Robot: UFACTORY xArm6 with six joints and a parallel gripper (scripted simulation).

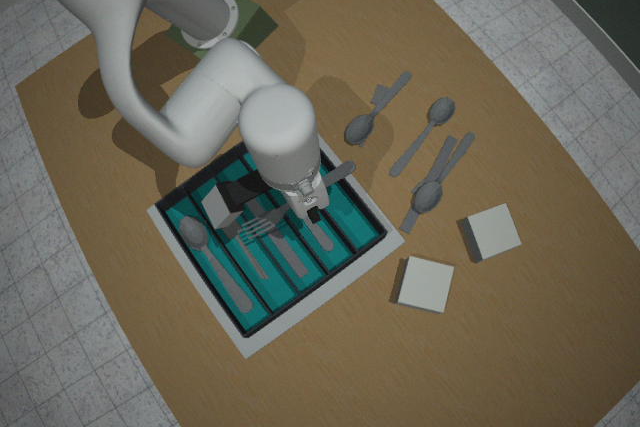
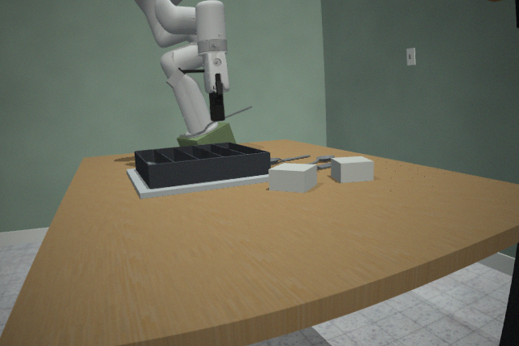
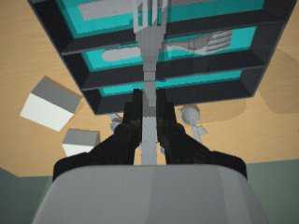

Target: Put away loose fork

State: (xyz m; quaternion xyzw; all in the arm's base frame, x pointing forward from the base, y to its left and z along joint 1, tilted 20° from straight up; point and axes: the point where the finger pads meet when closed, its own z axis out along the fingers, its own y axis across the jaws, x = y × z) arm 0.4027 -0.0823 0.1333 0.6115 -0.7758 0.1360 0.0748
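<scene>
Top view: the white arm folds from its green base at 11 o'clock and hangs its wrist straight down over the tray. The pincer sits above the tray's right half, pinching the loose fork, whose handle end pokes out toward 2 o'clock. The tray is dark-walled with teal floors, split into long slots; one holds a spoon, and another fork lies further in. Loose spoons and two pale blocks lie on the wooden tabletop toward 3 and 4 o'clock, the nearest close to the tray.

Exterior view: the pincer hangs well above the tray, open air between them. The fork is tilted, its handle rising toward 2 o'clock. The tray rests on a pale mat.

Wrist view: the black fingers press on the flat grey fork, its tines at 12 o'clock over the slot dividers. The resting fork lies crosswise to it in its slot.
</scene>
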